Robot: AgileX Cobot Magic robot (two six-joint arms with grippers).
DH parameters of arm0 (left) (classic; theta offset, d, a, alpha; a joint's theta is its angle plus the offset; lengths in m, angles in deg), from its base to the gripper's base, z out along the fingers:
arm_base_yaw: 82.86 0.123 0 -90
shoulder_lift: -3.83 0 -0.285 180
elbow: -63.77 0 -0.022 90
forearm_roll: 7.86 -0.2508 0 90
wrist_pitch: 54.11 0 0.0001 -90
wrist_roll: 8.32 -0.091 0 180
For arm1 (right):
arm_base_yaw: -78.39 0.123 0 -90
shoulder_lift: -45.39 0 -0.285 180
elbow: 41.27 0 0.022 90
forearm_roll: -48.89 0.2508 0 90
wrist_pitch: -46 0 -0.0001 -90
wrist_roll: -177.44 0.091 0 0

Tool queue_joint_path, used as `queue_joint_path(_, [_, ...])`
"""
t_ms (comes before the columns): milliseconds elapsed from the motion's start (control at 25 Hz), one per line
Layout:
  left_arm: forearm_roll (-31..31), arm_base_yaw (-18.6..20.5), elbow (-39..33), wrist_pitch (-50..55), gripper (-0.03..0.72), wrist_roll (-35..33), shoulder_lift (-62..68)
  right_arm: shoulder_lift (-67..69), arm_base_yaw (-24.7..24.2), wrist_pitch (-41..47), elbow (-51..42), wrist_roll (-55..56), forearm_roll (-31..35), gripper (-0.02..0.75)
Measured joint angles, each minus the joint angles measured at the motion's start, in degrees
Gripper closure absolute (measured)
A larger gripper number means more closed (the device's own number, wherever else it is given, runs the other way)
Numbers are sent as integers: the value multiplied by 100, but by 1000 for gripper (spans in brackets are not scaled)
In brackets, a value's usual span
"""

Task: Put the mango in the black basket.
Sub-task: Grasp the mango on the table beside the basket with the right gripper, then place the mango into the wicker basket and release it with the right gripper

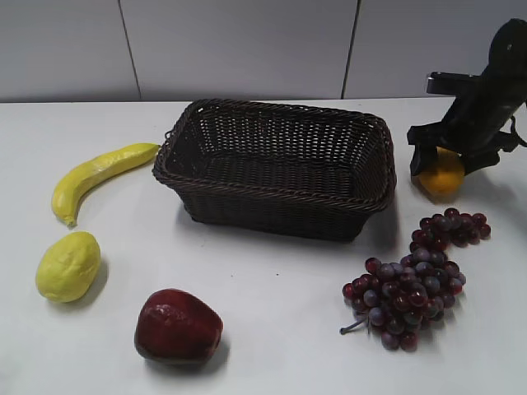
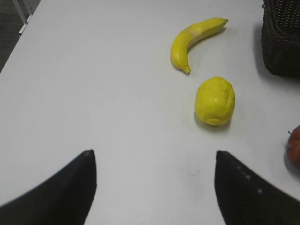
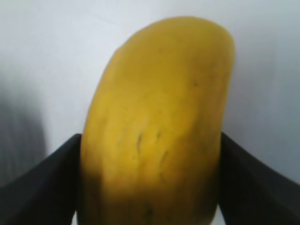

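Observation:
The orange-yellow mango (image 1: 441,178) lies on the white table to the right of the black basket (image 1: 272,191), a little apart from its right wall. My right gripper (image 1: 445,158) reaches down over the mango, with a finger pressed on each side. In the right wrist view the mango (image 3: 154,117) fills the gap between the two fingers of the right gripper (image 3: 150,140). My left gripper (image 2: 154,152) is open and empty above bare table. It is out of the exterior view. A corner of the basket (image 2: 281,42) shows in the left wrist view.
A banana (image 1: 95,174) and a lemon (image 1: 67,265) lie left of the basket. A dark red apple (image 1: 177,326) lies at the front. A bunch of purple grapes (image 1: 416,280) lies in front of the mango. A grey wall stands behind the table.

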Motion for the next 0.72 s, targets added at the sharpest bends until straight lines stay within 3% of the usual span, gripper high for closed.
queue_joint_path(280, [0,0,0,0,99,0,0,-306,2,1244,1119,0,21,153])
queue_joint_path(480, [0,0,0,0,99,0,0,-1125,76,1382,1439,-498,1161,153])
queue_joint_path(720, [0,0,0,0,99,0,0,-1472,851,1515,1462,-727,1348,153])
